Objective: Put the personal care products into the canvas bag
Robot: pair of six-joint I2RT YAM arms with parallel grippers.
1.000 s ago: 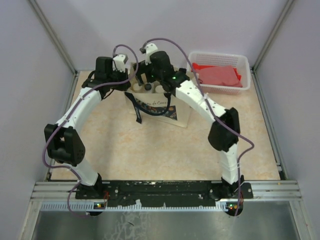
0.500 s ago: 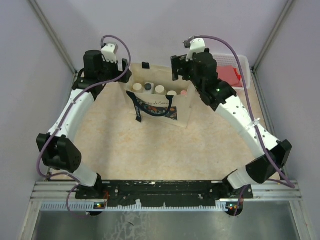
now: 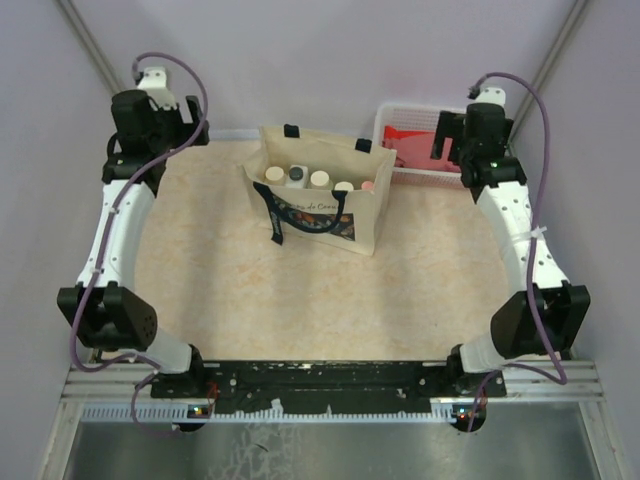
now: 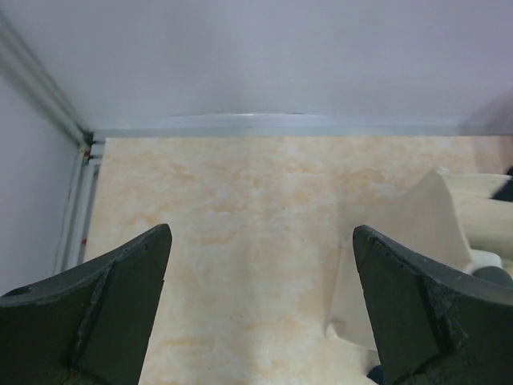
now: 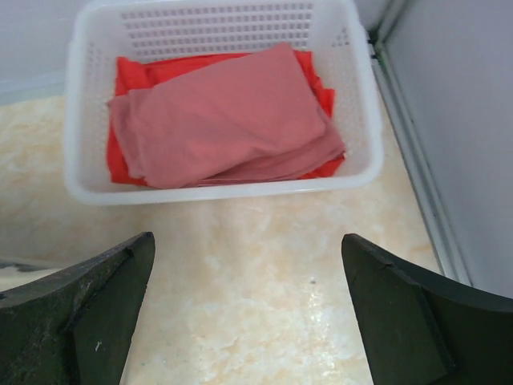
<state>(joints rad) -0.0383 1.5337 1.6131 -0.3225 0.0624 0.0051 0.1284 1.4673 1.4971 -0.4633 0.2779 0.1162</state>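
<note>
- Change of pose: one second ago both wrists were crowded over the mouth of the canvas bag (image 3: 318, 205). Half a second ago they had parted, and now the arms are drawn back to opposite far corners of the table (image 3: 300, 300).
- Task's things: five bottles (image 3: 319, 179) are shown standing in a row inside the bag, caps upward. A dark cap is second from the left and a peach-pink top is at the right end. The bag is set upright at the far middle of the table, with its printed panel turned toward the arm bases.
- Meaning for the task: no bottle is seen on the bare table, so the placing is judged to be finished. The withdrawal is read as a retreat after the last release.
- Left gripper (image 4: 260, 233): its fingers are spread wide and nothing is held between them or touched by them. It is carried above bare tabletop near the far left corner. A pale corner of the bag is caught at the right edge of its wrist view.
- Right gripper (image 5: 247, 238): it is likewise spread wide and empty. It is held above the table just short of the white basket (image 5: 216, 192), in which a folded red cloth (image 5: 224, 120) lies untouched.
</note>
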